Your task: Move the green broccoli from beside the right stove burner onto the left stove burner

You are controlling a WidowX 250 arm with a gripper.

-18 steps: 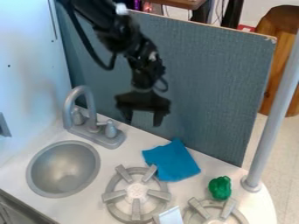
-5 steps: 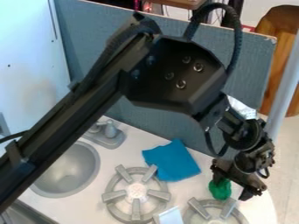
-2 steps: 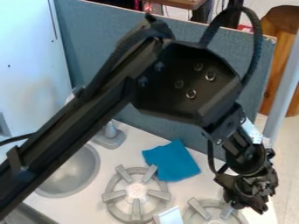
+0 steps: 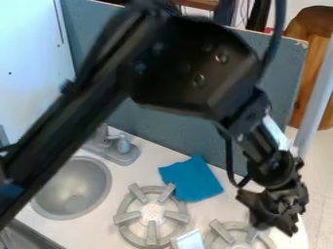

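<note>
Probably at the grasping step, with gripper (image 4: 276, 230) beside toy stove burner (image 4: 222, 232). Cannot tell whether open or closed; confirm grip before lifting.

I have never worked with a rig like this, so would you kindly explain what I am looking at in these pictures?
The black machine is a robot arm, bent at its joints. Its end effector, the grasping part, hangs at the lower right, close to a stove burner. The view comes from a fixed camera looking down at a slant on a toy kitchen.

On the white counter, a round metallic-gray sink is set in at the left, with a gray faucet behind it. Toward the middle lies a blue cloth. In front of it is the left burner, and to the right is the second burner, near the end effector. A small white object sits between them.

Whether anything is held, I cannot tell from here.
</note>
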